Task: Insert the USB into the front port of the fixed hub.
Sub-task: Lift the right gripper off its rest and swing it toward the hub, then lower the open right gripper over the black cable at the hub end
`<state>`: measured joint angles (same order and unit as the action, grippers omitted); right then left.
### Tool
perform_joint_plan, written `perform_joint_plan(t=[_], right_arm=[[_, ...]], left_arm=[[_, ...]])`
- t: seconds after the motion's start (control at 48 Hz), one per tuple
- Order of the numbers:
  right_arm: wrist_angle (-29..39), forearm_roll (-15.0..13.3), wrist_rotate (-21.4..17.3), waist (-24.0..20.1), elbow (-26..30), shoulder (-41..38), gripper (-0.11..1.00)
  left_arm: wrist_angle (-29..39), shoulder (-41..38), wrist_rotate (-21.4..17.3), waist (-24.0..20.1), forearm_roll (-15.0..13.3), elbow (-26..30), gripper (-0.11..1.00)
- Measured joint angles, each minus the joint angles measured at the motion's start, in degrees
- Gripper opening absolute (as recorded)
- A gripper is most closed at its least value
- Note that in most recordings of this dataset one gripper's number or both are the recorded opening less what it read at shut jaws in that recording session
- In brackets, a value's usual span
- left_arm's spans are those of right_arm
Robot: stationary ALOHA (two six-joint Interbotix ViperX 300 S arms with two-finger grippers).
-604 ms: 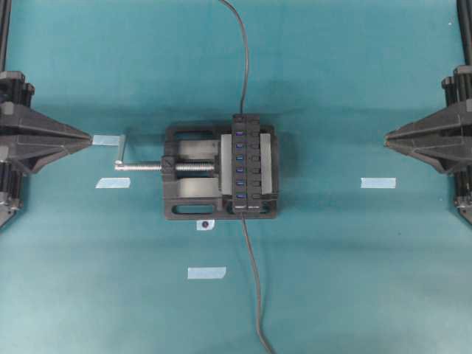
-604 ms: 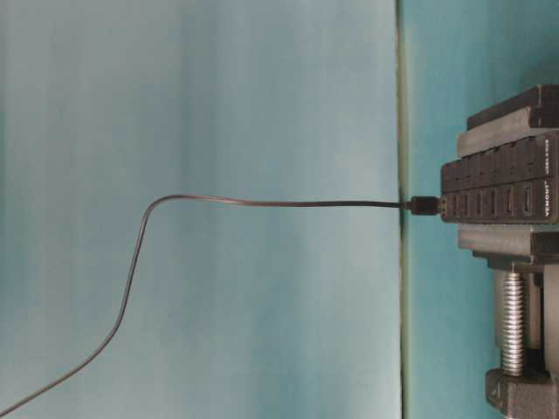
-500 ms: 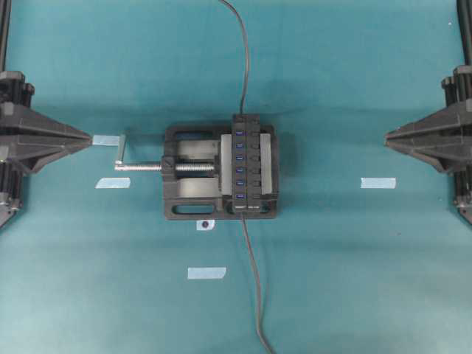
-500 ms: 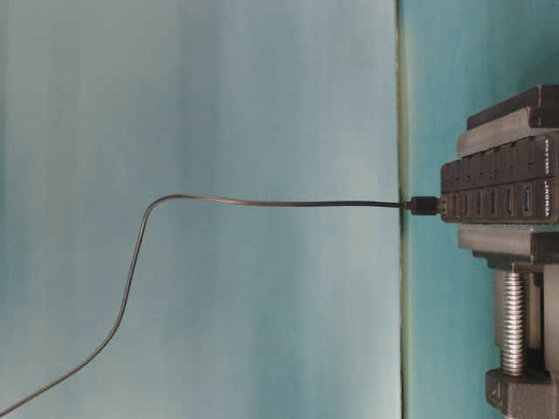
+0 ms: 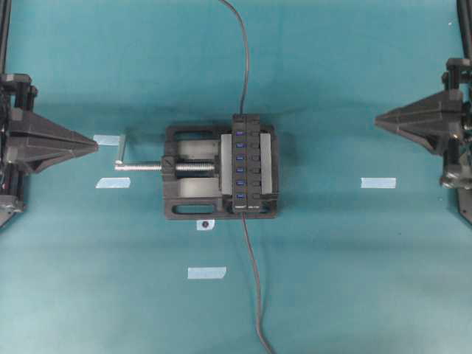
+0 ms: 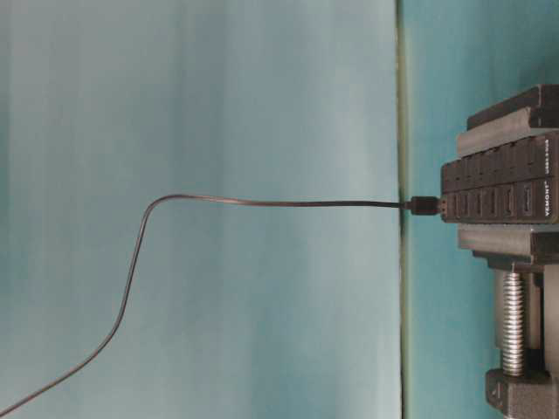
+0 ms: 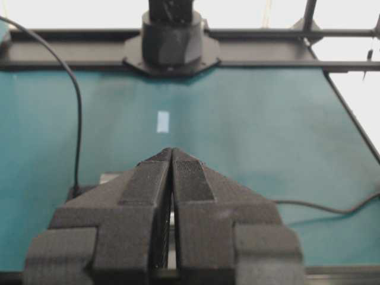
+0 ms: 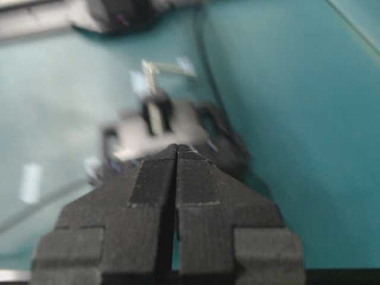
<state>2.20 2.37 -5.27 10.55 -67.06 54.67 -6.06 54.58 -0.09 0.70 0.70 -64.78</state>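
The fixed hub, a narrow black bar with blue ports, is clamped in the vise in the middle of the table. It also shows in the table-level view. The USB plug sits against the hub's front end, apparently in the port. Its thin cable trails toward the near edge. My left gripper is shut and empty, far left of the vise. My right gripper is shut and empty, far to the right. Both wrist views show the jaws pressed together, left and right.
The black vise has a silver screw handle pointing left. A second cable leaves the hub's far end toward the back. Several tape marks lie on the teal mat, one on the right side.
My right gripper has moved toward the back of the table and slightly inward. My left gripper has shifted a little nearer and inward. The hub and USB cable have not moved.
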Motion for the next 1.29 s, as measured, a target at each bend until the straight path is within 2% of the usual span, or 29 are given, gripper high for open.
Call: perform_joint_plan(t=[0.229,0.437,0.646,0.916,1.291], right_arm=[[6.86,-2.2,0.0,4.39,2.37,-3.6,-0.03],[7.82,-3.6,0.62,6.24,3.43,-8.0,-0.03],[6.15,-3.6,4.75,7.73,6.33,-13.71,-0.03],[2.37,-3.6,11.07,8.79,13.01,-26.98,-0.03],[-0.26,-3.6,14.33,8.7,20.04,-40.69,-0.03]], left_arm=[[2.11,-0.88,0.0,0.35,0.0,0.26,0.0],[3.16,-2.64,-0.09,0.62,0.0,0.7,0.0],[3.25,-4.13,-0.18,0.62,0.0,0.88,0.0],[5.71,-4.31,-0.18,0.62,0.0,0.97,0.0],[6.59,-3.6,-0.09,0.62,0.0,0.97,0.0]])
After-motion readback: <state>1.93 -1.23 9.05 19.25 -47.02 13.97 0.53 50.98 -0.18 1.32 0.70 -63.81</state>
